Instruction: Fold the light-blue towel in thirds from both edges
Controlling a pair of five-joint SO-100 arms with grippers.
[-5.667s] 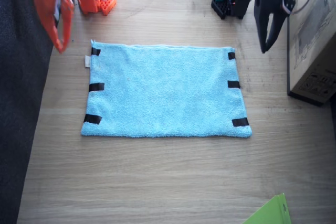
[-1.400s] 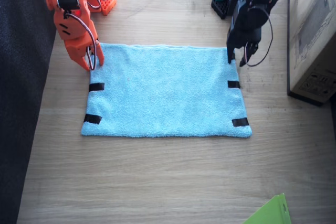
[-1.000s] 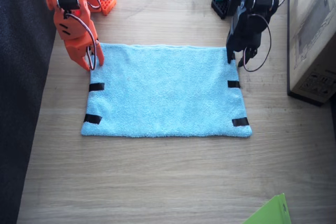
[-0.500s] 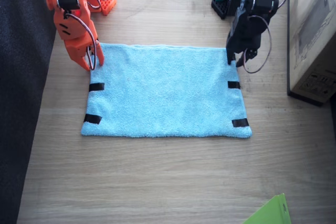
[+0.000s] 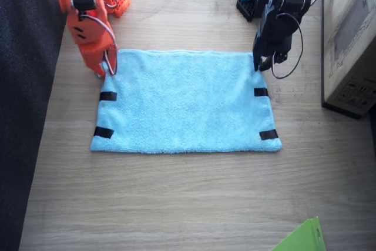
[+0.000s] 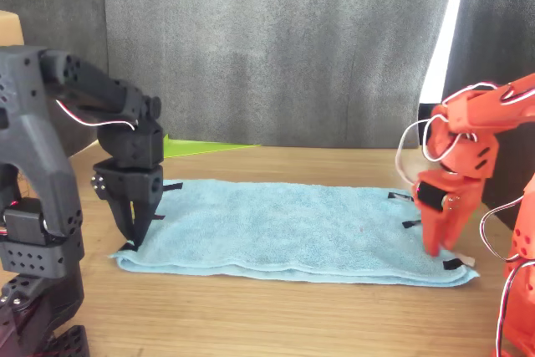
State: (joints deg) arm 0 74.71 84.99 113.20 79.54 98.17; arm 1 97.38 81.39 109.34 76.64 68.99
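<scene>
Lowered, right gripper [image 5: 104, 70] pinches light-blue towel [image 5: 185, 101] corner; left gripper [image 5: 262, 64] narrow beside opposite corner.

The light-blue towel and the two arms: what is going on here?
The light-blue towel lies flat and unfolded on the wooden table. The orange right gripper and the black left gripper are each down at a far corner, one at each taped short edge. Whether either has pinched the cloth cannot be told. No fold is made yet.
</scene>
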